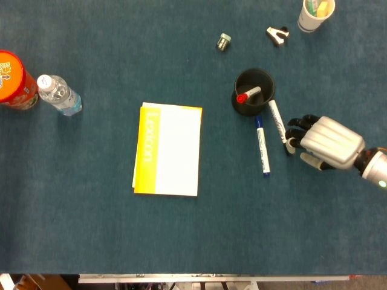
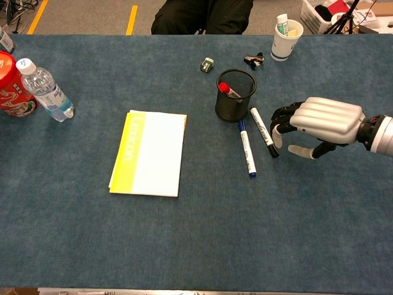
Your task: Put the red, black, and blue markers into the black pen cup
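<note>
1. Right hand: low over the tabletop just right of the black marker, fingers curled downward beside its cap end; I cannot tell whether they touch it, and I see nothing lifted. Left hand: not in either view
2. Black marker: flat on the tabletop, just right of the cup's base, black cap toward me. I judge it light, stiff and smooth, prone to roll; I would pinch mid-barrel across its width
3. Blue marker: flat, just left of the black one and roughly parallel, blue cap toward the cup. Same handling
4. Red marker: already inside the cup, leaning on the rim, red cap up
5. Black pen cup: upright mesh, open mouth; probably light, so a nudge could tip it
6. Tabletop: blue felt-like cover; likely grippy, little sliding
7. Other stock: yellow-edged notebook, water bottle, red can, paper cup, binder clip, small cap-like item
8. Room: floor with yellow tape lines and a dark-clothed figure beyond the far edge
</note>
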You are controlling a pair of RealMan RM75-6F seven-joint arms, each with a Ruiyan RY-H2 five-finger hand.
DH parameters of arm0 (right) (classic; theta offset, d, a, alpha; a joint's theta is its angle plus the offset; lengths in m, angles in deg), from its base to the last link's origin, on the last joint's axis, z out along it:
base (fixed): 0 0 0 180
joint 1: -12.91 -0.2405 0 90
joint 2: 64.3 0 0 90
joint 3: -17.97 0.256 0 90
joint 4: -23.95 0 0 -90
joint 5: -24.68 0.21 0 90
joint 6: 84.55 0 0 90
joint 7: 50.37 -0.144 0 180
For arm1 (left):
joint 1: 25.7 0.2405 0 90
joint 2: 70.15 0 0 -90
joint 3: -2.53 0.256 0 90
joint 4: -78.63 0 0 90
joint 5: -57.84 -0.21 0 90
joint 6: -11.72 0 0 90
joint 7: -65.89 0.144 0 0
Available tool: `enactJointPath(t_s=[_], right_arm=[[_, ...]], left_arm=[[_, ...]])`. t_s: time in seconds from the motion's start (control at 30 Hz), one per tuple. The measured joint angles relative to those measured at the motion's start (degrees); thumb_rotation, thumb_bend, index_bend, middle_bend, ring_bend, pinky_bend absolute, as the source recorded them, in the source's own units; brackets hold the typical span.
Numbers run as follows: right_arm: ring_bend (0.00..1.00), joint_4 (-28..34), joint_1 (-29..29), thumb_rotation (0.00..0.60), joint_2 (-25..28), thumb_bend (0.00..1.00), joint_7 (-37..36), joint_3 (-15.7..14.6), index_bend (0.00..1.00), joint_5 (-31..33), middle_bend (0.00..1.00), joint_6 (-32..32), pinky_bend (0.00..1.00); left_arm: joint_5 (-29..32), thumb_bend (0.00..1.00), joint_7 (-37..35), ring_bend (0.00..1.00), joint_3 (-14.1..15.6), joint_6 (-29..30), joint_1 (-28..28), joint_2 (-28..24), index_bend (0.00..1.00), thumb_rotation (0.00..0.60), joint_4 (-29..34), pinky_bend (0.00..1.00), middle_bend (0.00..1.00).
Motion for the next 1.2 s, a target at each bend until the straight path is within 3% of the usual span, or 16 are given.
enactJointPath(t_s=[0.7,1.2], right_arm=[[0.19,-10.7,-2.7,0.6,-6.9,0.25,4.6,-1.5,0.46,-3.1,0.35,-1.8,0.15],[0.19,-15.6,-2.6,0.6,-10.1,0.24,6.0,-2.1,0.46,-3.2,0.34,-4.5,0.15]], left_arm=[[0.4,0.48,-0.1,0.2,0.0,-0.2,0.2,-0.2,0.17,0.6,-0.2,0.2,0.21],[0.4,0.48,-0.2,0.2,0.1,-0.4,0.3,-0.3,0.17,0.6,-0.2,0.2,0.21]])
